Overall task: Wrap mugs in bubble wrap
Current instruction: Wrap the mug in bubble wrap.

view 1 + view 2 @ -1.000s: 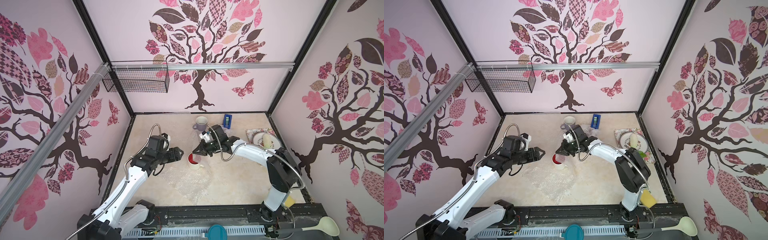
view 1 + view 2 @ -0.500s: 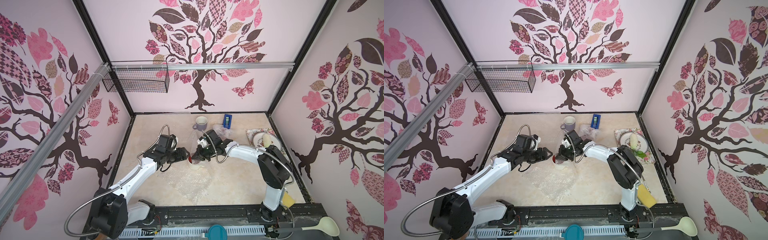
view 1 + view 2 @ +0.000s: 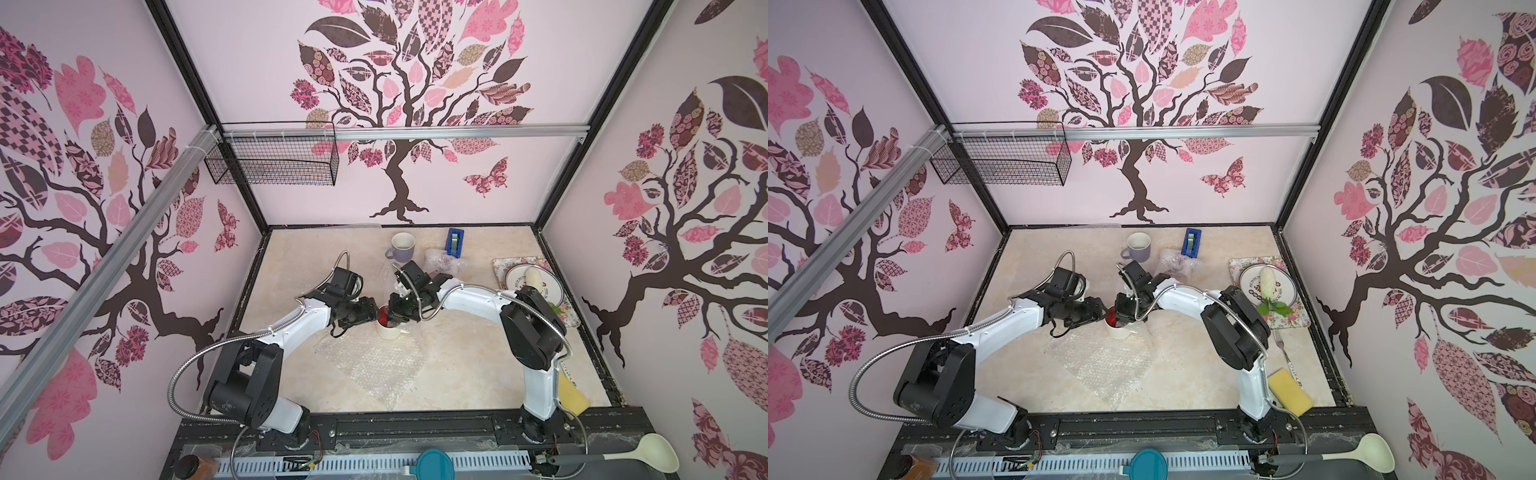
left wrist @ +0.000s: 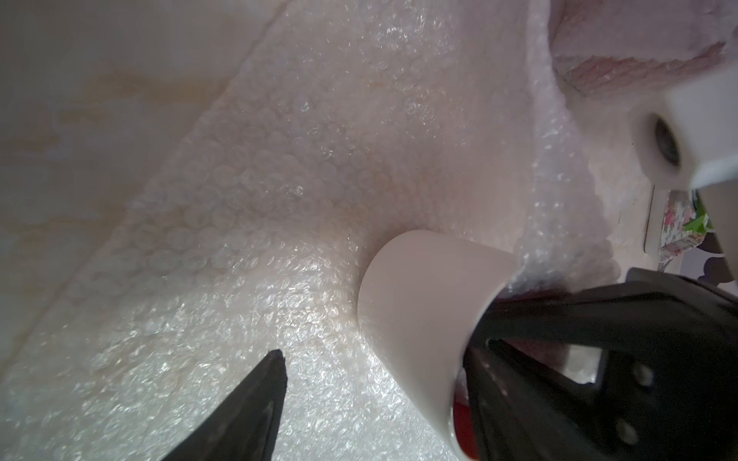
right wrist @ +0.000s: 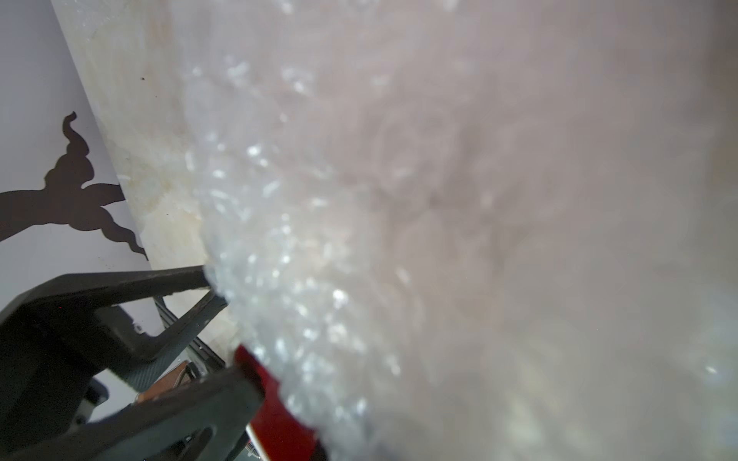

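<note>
Both arms are in tight over the white ceramic mug with the red inside. It stands upright on one corner of the clear, crinkly bubble wrap sheet. The right gripper is clamped shut just above the mug's rim. A flap rises beside the mug in the left wrist view and bubbles fill the right wrist view, so I judge it is pinching a lifted edge of that sheet. The left gripper gapes wide on the mug's opposite side. One finger lies out over the flat wrap and the other sits up by the rim, with nothing gripped.

The step in hand, as I read it, is folding that raised flap over the mug. To do it well, the right gripper should carry the flap across the mouth without tugging. The mug stands on the same sheet, and a hard pull could tip it. The left gripper can steady the mug's wall or catch the flap, and should close only once film sits between its fingers.

Now the room. Most of the sheet spreads flat on the near side of the mug over the cream marble-look tabletop, and open table around it gives good rolling space. Behind the mug it's busier. A pale lavender ceramic mug, a bundle already swathed in bubble wrap and a blue tape dispenser all stand apart from it. The tightest spot is over the rim, where the two grippers nearly touch.
</note>
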`<state>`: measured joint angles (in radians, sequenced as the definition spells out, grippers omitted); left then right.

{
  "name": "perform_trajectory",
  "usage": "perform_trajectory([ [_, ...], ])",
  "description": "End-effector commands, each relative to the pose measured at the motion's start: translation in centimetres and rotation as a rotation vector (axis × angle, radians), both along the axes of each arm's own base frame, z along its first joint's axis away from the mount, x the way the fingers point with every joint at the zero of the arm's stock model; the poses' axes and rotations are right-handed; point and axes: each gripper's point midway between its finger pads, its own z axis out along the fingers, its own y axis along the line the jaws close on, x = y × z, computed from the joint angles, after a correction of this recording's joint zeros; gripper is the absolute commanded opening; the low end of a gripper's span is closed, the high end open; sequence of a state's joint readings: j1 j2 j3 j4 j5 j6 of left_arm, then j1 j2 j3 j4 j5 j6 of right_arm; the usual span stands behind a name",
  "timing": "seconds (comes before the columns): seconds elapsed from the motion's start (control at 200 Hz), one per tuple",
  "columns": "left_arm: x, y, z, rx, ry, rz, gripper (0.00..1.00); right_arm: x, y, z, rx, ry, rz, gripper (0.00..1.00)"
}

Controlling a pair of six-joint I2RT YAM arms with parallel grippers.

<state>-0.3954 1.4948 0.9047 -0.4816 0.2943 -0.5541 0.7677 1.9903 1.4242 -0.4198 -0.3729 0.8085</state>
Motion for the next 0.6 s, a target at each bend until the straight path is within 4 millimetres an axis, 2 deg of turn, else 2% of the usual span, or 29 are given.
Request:
perform_trajectory([
  [0.0, 1.6, 0.2, 2.0, 0.022, -0.06, 0.039, 0.72, -0.4, -1.0, -2.7, -0.177, 0.014, 0.024, 0.0],
  [0.1, 1.8, 1.8, 3.4, 0.071, -0.074, 0.13, 0.72, -0.4, -1.9, -3.9, -0.286, 0.005, 0.037, 0.0],
  [0.22, 1.5, 3.7, 6.3, 0.099, -0.11, 0.232, 0.72, -0.5, -3.0, -5.1, -0.379, -0.01, 0.035, 0.0],
  [0.36, 0.8, 5.3, 9.1, 0.099, -0.165, 0.315, 0.72, -0.8, -3.2, -6.4, -0.419, -0.008, 0.042, 0.0],
  [0.47, -1.0, 7.4, 9.1, 0.161, -0.124, 0.381, 0.74, -0.5, -3.1, -6.3, -0.431, -0.02, 0.04, 0.0],
  [0.595, -3.5, 9.6, 6.8, 0.192, -0.001, 0.432, 0.74, 0.2, -2.0, -4.2, -0.373, -0.057, 0.035, 0.0],
])
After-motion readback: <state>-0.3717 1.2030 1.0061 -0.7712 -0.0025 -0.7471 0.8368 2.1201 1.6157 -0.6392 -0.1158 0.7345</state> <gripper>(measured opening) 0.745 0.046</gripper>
